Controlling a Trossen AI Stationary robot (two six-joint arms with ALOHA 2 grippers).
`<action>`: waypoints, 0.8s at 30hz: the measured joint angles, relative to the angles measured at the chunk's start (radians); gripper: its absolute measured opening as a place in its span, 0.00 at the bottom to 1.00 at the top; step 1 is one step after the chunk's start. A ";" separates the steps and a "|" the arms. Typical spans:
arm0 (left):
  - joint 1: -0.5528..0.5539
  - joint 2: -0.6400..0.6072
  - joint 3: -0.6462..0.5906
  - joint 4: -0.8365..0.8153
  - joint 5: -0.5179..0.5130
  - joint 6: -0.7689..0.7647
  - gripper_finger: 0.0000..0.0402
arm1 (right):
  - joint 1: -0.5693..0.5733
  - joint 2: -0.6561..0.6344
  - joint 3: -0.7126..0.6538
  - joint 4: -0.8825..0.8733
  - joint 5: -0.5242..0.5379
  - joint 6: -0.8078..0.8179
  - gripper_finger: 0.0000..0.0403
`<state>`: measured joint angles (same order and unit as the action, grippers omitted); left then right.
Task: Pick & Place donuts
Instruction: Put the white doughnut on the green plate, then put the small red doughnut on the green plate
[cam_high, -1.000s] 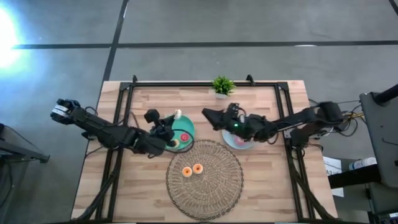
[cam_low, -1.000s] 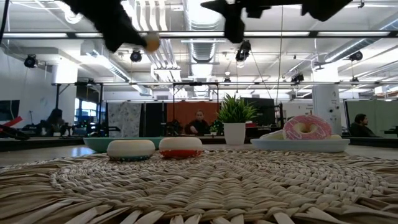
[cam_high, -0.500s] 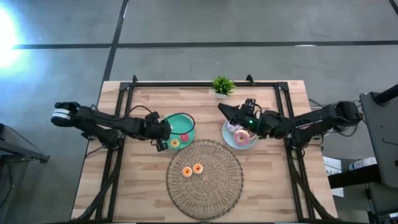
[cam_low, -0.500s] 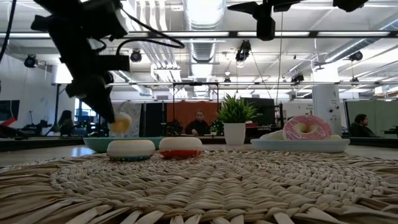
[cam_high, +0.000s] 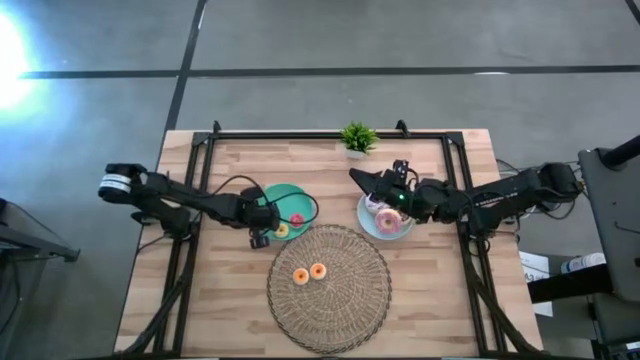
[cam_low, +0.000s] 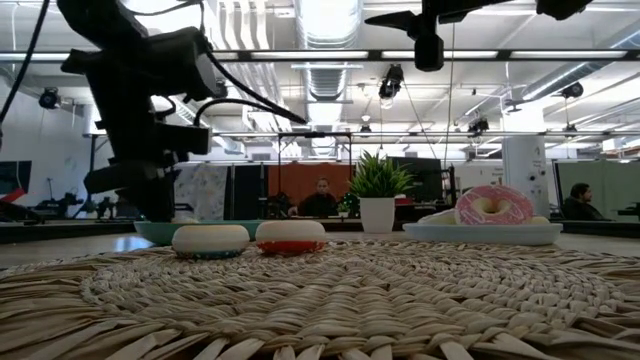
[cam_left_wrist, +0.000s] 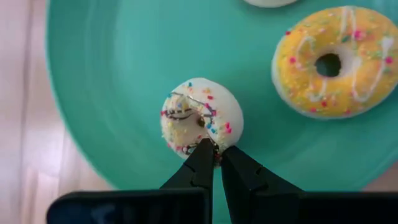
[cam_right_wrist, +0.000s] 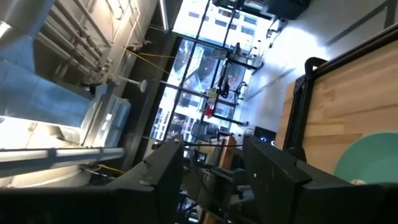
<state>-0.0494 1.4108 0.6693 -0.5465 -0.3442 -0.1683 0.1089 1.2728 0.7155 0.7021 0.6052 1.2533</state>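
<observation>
My left gripper (cam_high: 262, 236) is low over the near-left part of the teal plate (cam_high: 280, 195) and shut on a small white sprinkled donut (cam_left_wrist: 202, 118). A yellow donut (cam_left_wrist: 329, 59) and a red one (cam_high: 296, 220) lie flat on the same plate. Two small orange donuts (cam_high: 300, 276) (cam_high: 318, 270) rest on the wicker mat (cam_high: 345, 310). A pink-frosted donut and a pale one sit on the light-blue plate (cam_high: 366, 226). My right gripper (cam_high: 358, 178) hangs open, raised above that plate's far-left side. My left gripper pinches the white donut's rim (cam_left_wrist: 198, 142) between its two fingertips (cam_left_wrist: 205, 155), coming from above and pointing down. The donut lies flat on the teal plate (cam_left_wrist: 99, 93).
A small potted plant (cam_high: 358, 138) stands at the table's far edge between the arms. In the low view the mat (cam_low: 320, 300) fills the foreground. Bare wood lies left and right of the mat. People sit in the room behind.
My left gripper came down from high above the table to the teal plate, carrying the small donut, which now lies on the plate. My right gripper moved toward the table's right, over the light-blue plate, then stayed still.
</observation>
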 joint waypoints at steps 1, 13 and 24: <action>0.000 0.007 0.007 -0.002 0.006 0.000 0.00 | 0.000 0.000 0.000 0.000 0.000 0.000 0.39; -0.001 -0.057 0.053 -0.074 0.100 -0.017 0.12 | 0.000 0.000 0.000 -0.013 0.000 0.003 0.39; -0.038 -0.111 0.066 -0.123 0.148 -0.085 0.27 | 0.000 0.000 0.000 -0.034 -0.040 0.004 0.39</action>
<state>-0.0871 1.2997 0.7354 -0.6693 -0.1963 -0.2531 0.1085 1.2728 0.7155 0.6681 0.5653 1.2569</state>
